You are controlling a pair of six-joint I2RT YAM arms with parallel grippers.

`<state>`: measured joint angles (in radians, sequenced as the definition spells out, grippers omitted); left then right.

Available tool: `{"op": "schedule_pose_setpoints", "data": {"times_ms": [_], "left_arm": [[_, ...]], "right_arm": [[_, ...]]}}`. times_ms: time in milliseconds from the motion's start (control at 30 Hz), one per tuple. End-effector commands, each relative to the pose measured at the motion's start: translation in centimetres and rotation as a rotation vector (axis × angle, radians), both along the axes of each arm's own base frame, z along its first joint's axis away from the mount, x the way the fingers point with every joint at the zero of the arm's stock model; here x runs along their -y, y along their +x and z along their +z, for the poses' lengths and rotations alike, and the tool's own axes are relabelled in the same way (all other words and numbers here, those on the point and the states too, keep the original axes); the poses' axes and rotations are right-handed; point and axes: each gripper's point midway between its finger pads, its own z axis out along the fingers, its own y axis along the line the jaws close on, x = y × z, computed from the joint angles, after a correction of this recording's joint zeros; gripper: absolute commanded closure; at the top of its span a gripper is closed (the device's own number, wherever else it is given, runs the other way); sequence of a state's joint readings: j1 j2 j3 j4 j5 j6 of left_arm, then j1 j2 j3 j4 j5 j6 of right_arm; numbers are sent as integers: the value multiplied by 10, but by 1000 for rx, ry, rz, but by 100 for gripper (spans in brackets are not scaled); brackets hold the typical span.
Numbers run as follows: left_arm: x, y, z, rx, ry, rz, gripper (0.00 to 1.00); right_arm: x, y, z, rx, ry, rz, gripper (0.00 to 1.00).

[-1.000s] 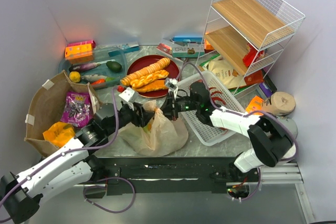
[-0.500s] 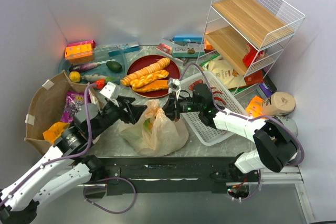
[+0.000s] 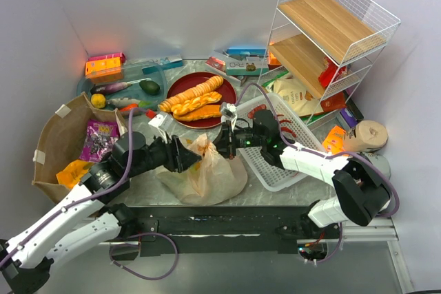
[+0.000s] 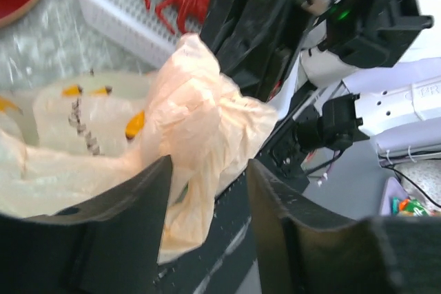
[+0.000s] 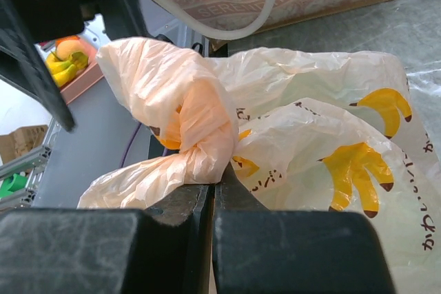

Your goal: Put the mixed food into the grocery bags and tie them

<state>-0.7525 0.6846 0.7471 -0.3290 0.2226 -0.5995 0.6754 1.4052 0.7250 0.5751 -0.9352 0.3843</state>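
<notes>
The tan plastic grocery bag (image 3: 207, 173) with orange banana marks lies at the near middle of the table, its top twisted into a knot (image 5: 189, 111). My right gripper (image 3: 222, 141) (image 5: 212, 187) is shut on the plastic just under that knot. My left gripper (image 3: 191, 158) (image 4: 209, 170) is at the bag's left side, jaws apart, and a loose tail of the plastic bag (image 4: 200, 101) hangs between them against the left finger. The brown paper grocery bag (image 3: 52, 135) stands open at the left, holding a purple snack packet (image 3: 100, 139) and an orange packet (image 3: 74, 173).
A white slotted basket (image 3: 279, 156) sits right of the plastic bag. Behind are a red plate (image 3: 180, 87) of bread, a clear tub (image 3: 158, 74) of vegetables and a wire shelf (image 3: 331, 25). Boxes line the back wall, and a tape roll (image 3: 368, 134) lies far right.
My left gripper drew back to the left, away from the plastic bag, then returned to its top. The right gripper shifted slightly right and kept its grip.
</notes>
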Motion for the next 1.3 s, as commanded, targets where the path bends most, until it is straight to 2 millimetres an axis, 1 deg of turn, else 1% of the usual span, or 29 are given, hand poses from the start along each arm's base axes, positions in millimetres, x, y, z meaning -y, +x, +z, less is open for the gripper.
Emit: {"op": "schedule_pose_setpoints", "data": {"times_ms": [0,33,67,167,267,333,367,433,500,533,567,600,667,700,733,767,833,867,933,967,1000,1067,1100,1133,1267], "left_arm": [[-2,-11,25,-23,-58,-6,42],[-4,-16,34,6,-88,-23,39],[-3,-18,46,45,-124,-35,37],[-1,-31,58,94,-176,-105,34],[-1,-43,63,121,-185,-165,32],[0,-48,58,111,-177,-192,31],[3,-55,54,84,-175,-239,31],[11,-64,38,8,-137,-314,31],[15,-72,32,-31,-131,-373,32],[14,-72,29,-34,-126,-371,30],[13,-70,28,-20,-116,-357,29],[9,-59,25,-8,-97,-292,28],[1,-49,13,-34,-43,-204,29],[-4,-38,5,-47,-9,-134,29],[-5,-31,-5,-75,28,-101,31],[-8,-29,-16,-121,61,-70,31],[-10,-20,-24,-144,82,-18,31],[-8,-16,-24,-151,63,-1,30],[-5,-10,-18,-130,17,24,30],[-4,-8,-20,-138,-1,41,30],[-1,-3,-11,-111,-36,47,31],[3,1,-9,-104,-65,53,32],[5,5,-4,-88,-87,62,33],[5,9,-4,-86,-101,85,34],[6,19,-13,-98,-104,128,35]], "right_arm": [[-3,4,11,40,26,5,100],[-3,4,10,35,23,7,100],[-4,4,11,38,25,8,100],[-4,4,10,32,21,8,100],[-4,5,9,32,18,7,100],[-4,5,8,29,16,8,100],[-4,6,9,31,17,9,100],[-5,6,9,29,16,8,100],[-5,7,8,28,15,5,100],[-5,7,8,26,14,5,100],[-5,6,7,23,13,8,100],[-5,6,7,20,12,8,100],[-5,6,7,22,15,5,100],[-4,6,7,24,15,4,100],[-4,5,8,22,15,5,100],[-4,6,8,23,13,2,100],[-3,5,9,29,14,3,100],[-3,5,8,27,11,3,100],[-3,4,9,30,11,3,100],[-2,4,11,33,14,4,100],[-2,4,11,34,14,3,100],[-1,4,10,32,14,1,100],[-2,4,10,33,16,1,100],[-2,3,10,32,17,2,100],[-3,1,11,29,23,11,100]]}}
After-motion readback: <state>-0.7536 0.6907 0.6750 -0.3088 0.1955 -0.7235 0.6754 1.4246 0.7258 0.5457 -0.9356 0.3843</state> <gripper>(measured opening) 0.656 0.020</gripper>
